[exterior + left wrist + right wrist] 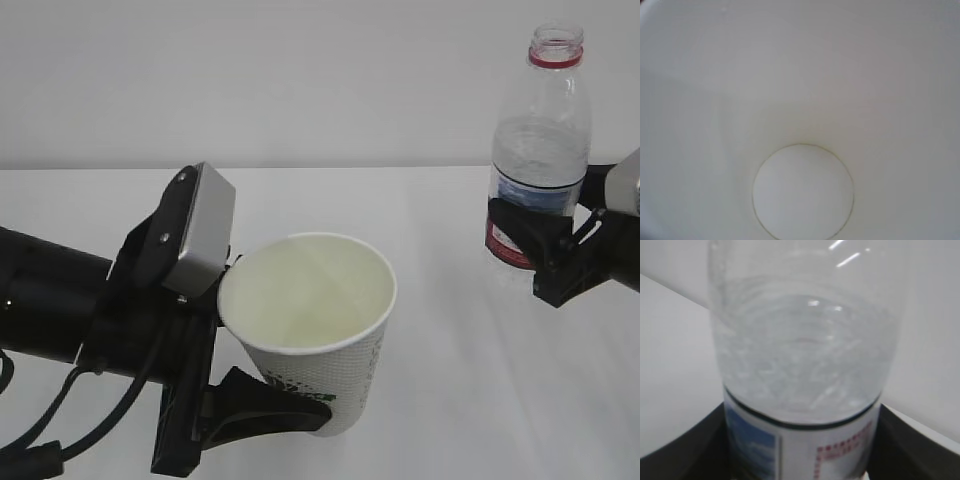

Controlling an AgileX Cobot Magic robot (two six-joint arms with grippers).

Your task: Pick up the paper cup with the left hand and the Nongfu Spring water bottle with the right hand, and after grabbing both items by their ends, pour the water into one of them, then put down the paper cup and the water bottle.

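My left gripper (292,385) is shut on the white paper cup (330,350), near its base. The cup is off the table and tilts toward the camera, mouth up. One black finger (265,408) wraps its front; the other is hidden behind. In the left wrist view the cup's cream inside (800,100) fills the frame and I make out no liquid. My right gripper (540,250) is shut on the label of the upright, uncapped Nongfu Spring water bottle (541,120), with water (540,150) inside. Close up, the bottle (805,355) stands between black fingers (692,452).
A white table (440,400) runs under both arms, with a plain pale wall behind it. The left arm's thick black body and cables (50,310) fill the lower left. A wide gap of table lies between cup and bottle.
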